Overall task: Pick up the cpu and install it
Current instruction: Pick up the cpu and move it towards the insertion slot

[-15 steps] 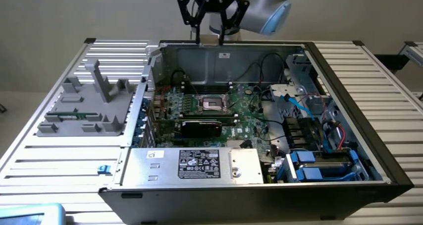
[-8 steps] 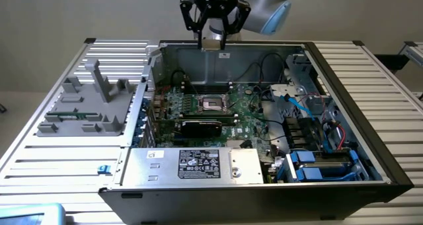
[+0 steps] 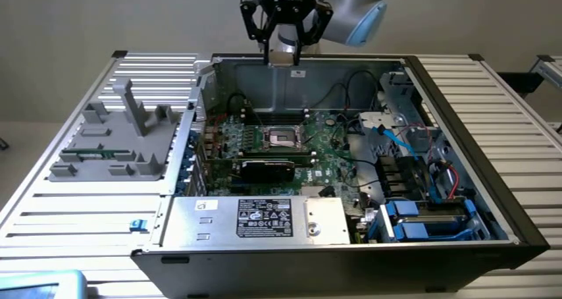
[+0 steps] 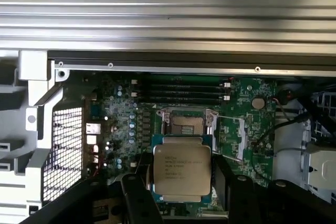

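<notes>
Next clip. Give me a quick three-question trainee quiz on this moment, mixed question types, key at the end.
1. True or false: the cpu already sits in the socket.
2. In the exterior view, the tool is: A) above the far wall of the open computer case; B) down inside the case, at the socket; C) off to one side of the case.
3. Short answer: on which side of the case, in the exterior view, is the grey plastic tray?

Key: 1 false, the tool holds the cpu clear of the socket; 2 A; 3 the exterior view's left.
</notes>
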`<state>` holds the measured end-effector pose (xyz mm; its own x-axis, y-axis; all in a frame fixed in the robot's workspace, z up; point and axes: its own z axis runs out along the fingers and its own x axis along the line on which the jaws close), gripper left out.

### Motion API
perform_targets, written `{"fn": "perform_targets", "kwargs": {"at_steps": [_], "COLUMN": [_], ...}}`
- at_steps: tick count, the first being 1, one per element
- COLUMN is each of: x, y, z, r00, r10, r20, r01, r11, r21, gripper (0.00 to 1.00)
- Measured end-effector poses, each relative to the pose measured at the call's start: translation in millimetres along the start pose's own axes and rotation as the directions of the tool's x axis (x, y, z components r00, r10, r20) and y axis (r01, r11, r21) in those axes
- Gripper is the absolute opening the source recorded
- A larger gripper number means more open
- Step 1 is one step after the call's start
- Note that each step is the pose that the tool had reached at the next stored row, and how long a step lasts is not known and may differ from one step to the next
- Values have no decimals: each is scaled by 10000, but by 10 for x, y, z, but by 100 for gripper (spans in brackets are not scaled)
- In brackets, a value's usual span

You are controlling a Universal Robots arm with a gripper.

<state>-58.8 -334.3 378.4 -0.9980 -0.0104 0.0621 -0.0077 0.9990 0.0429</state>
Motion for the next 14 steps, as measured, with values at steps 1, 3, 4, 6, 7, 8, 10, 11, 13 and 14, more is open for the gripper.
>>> {"fn": "perform_targets", "kwargs": {"at_steps": [1, 3, 4, 6, 7, 8, 10, 11, 13, 14], "x": [-3, -13, -20, -40, -51, -64, -95, -107, -111, -111], "y": [20, 62, 82, 116, 129, 140, 155, 161, 162, 162], "z": [1, 2, 2, 3, 3, 2, 1, 1, 0, 0], "r00": [10000, 10000, 10000, 10000, 10000, 10000, 10000, 10000, 10000, 10000], "r10": [1, 4, 6, 8, 10, 15, 24, 27, 29, 29], "r20": [3, 3, 3, 3, 3, 3, 3, 4, 4, 4], "r01": [-1, -4, -6, -8, -10, -15, -24, -27, -29, -29], "r11": [10000, 10000, 10000, 10000, 10000, 10000, 10000, 10000, 10000, 10000], "r21": [-1, 2, 2, 1, 1, 2, 1, 0, 1, 0], "gripper": [56, 56, 56, 56, 56, 56, 56, 56, 56, 56]}}
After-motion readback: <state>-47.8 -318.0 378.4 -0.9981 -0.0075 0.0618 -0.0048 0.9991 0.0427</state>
